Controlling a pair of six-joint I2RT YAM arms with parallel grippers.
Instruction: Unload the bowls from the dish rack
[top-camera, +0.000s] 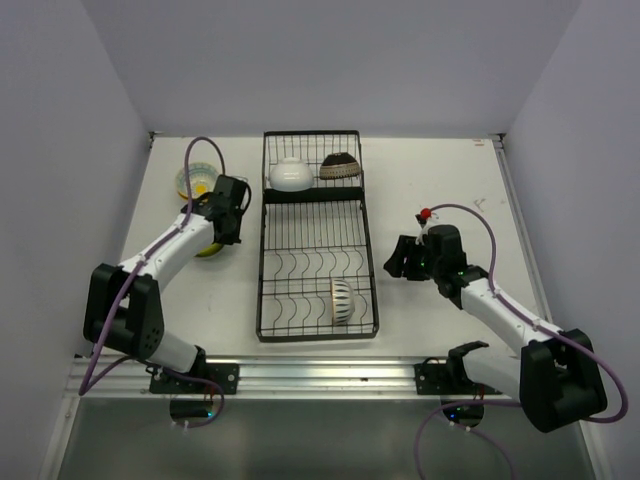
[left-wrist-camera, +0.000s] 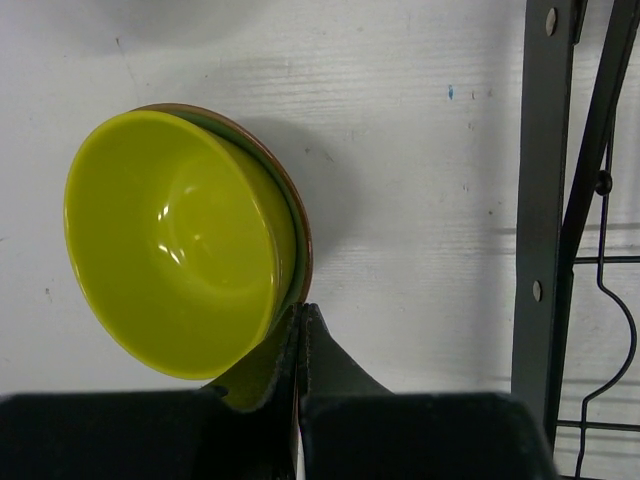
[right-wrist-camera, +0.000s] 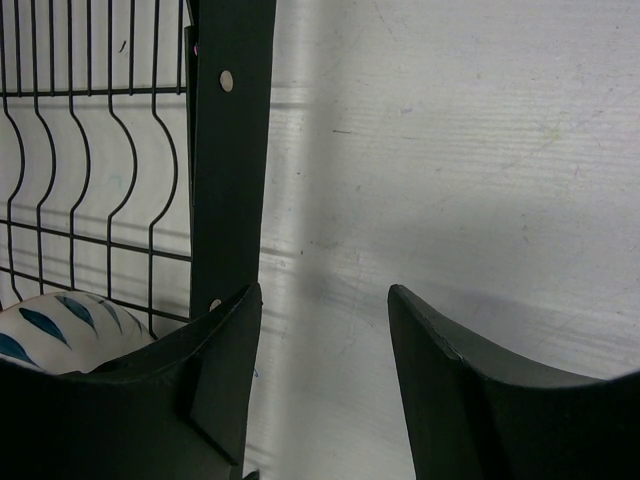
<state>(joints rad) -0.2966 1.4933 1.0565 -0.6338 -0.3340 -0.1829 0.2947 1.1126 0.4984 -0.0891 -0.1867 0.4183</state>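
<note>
The black wire dish rack (top-camera: 318, 235) lies lengthwise mid-table. Its small far section holds a white bowl (top-camera: 290, 173) and a dark brown patterned bowl (top-camera: 341, 165). A white striped bowl (top-camera: 342, 300) stands on edge in the larger near section. Left of the rack, my left gripper (left-wrist-camera: 303, 312) is shut on the rim of a yellow-green bowl (left-wrist-camera: 170, 240) nested in a green and an orange bowl (left-wrist-camera: 305, 245). My right gripper (right-wrist-camera: 325, 300) is open over bare table, just right of the rack's edge (right-wrist-camera: 228, 150).
Another stack of pale bowls (top-camera: 193, 181) sits at the far left of the table. The rack's side rail (left-wrist-camera: 540, 200) runs close to the right of my left gripper. White walls enclose the table on three sides.
</note>
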